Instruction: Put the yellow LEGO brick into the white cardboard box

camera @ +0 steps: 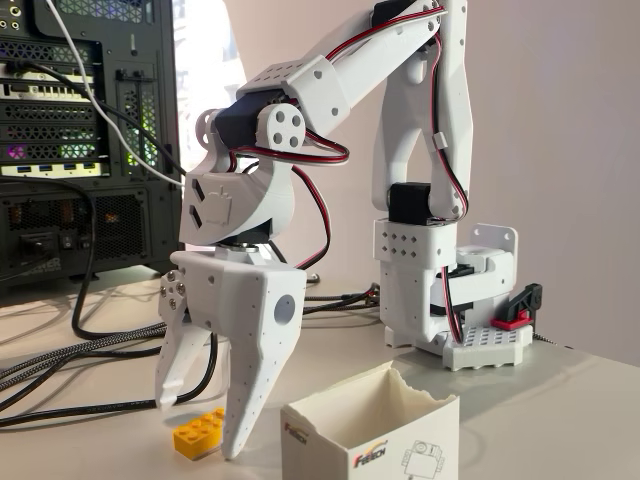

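— Gripper [200, 425] hangs low over the table [560, 400], fingers spread and pointing down. Why there?

— It straddles the brick [199, 432], one finger on each side, so it looks set to pinch; nothing is held yet.

— And the brick?

— Small, orange-yellow, round studs on top, lying flat on the table between the fingertips, partly hidden by the nearer one.

— The box [370, 430]?

— White, open-topped, with a ragged rim, just right of the gripper, so a short carry should do.

Only readable mark: red-black logo on the white cardboard box [370, 430] side, looks like "Fetch"; letters partly cut off, not certain.
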Robot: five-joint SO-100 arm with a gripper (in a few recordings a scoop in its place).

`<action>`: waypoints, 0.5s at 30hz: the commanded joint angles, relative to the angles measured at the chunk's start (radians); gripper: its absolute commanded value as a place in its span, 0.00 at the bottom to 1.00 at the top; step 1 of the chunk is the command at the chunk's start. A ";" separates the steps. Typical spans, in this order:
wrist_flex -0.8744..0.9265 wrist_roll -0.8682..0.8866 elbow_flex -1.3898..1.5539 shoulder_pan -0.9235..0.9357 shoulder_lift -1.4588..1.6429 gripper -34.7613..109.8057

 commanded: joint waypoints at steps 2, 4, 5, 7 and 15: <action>-0.003 0.017 -0.066 0.008 0.018 0.37; -0.003 0.014 -0.066 0.008 0.020 0.36; -0.003 0.012 -0.066 0.008 0.021 0.36; 0.000 0.009 -0.066 0.008 0.025 0.36; 0.026 -0.020 -0.075 0.018 0.038 0.34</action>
